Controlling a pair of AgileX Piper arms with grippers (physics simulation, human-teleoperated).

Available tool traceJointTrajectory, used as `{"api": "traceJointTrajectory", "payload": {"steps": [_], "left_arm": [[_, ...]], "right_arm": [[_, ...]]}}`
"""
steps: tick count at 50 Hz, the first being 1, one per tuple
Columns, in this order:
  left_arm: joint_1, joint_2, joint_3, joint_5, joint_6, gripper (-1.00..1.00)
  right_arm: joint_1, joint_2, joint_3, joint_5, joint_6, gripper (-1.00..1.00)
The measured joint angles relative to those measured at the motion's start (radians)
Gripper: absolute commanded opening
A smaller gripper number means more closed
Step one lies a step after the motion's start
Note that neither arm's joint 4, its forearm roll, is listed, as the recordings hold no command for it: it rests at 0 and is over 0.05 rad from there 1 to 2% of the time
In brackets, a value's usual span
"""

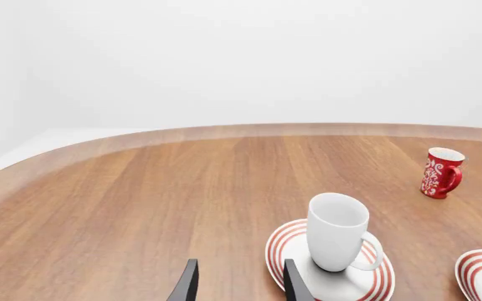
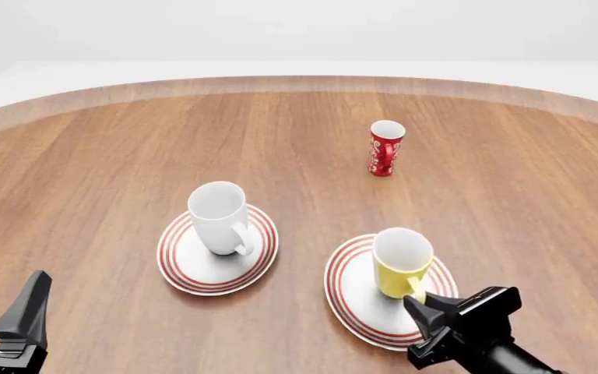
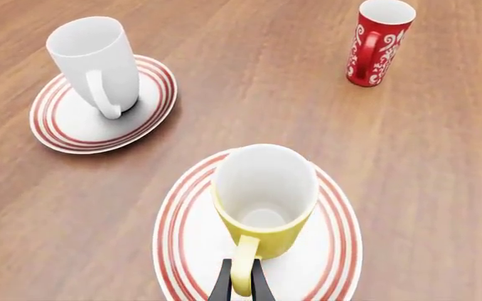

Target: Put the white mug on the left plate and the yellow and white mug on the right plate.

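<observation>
The white mug (image 2: pixel 219 216) stands upright on the left plate (image 2: pixel 184 269), handle to the near right; both also show in the left wrist view, mug (image 1: pixel 336 229) and plate (image 1: pixel 283 241). The yellow and white mug (image 2: pixel 400 261) stands upright on the right plate (image 2: pixel 353 300). My right gripper (image 2: pixel 416 301) is at the mug's near side. In the right wrist view its thin fingers (image 3: pixel 223 285) sit close on either side of the yellow handle (image 3: pixel 243 266), with the mug (image 3: pixel 263 194) resting on the plate (image 3: pixel 182 238). My left gripper (image 1: pixel 236 285) is open and empty, low at the front left, apart from the white mug.
A tall red patterned cup (image 2: pixel 385 148) stands upright beyond the plates, right of centre; it also shows in the left wrist view (image 1: pixel 440 173) and the right wrist view (image 3: pixel 378 42). The round wooden table's far edge (image 2: pixel 299 82) curves across the back.
</observation>
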Motion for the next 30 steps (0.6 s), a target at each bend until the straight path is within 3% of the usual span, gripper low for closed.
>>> {"api": "traceJointTrajectory", "payload": {"steps": [2, 3, 19, 30], "left_arm": [[0.000, 0.000, 0.000, 0.000, 0.000, 1.00], [0.000, 0.000, 0.000, 0.000, 0.000, 1.00], [0.000, 0.000, 0.000, 0.000, 0.000, 1.00], [0.000, 0.000, 0.000, 0.000, 0.000, 1.00]], "right_arm": [[0.000, 0.004, 0.000, -0.003, 0.001, -1.00], [0.001, 0.007, 0.000, -0.005, 0.001, 1.00], [-0.001, 0.022, -0.001, -0.010, 0.015, 1.00], [-0.004, -0.033, 0.000, 0.043, 0.021, 1.00]]}}
